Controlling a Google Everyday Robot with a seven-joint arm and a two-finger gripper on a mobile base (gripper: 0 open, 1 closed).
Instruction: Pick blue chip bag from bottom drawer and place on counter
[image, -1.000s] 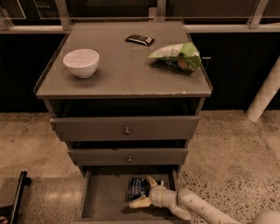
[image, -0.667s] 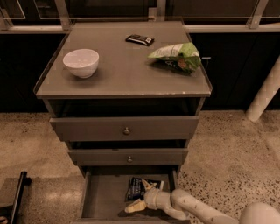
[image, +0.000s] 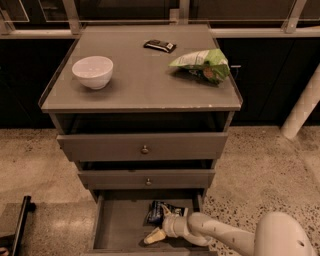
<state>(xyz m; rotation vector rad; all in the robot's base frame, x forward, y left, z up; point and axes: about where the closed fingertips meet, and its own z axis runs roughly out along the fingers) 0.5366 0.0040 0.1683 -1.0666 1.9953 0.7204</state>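
Observation:
The blue chip bag lies crinkled on the floor of the open bottom drawer, toward its back right. My gripper reaches into that drawer from the right, low over the floor and right at the bag's front edge. It is open: one pale finger points left and forward, the other sits up against the bag. The bag rests on the drawer floor, not lifted. The counter is the grey top of the cabinet above.
On the counter stand a white bowl at the left, a green-and-white chip bag at the right and a small black bar wrapper at the back. Two knobbed drawers sit pulled slightly out above the bottom one. A dark frame lies on the floor at left.
My gripper has moved mostly down toward the drawer floor and a little left, and its lower finger has swung forward. The bag has shifted slightly toward the back.

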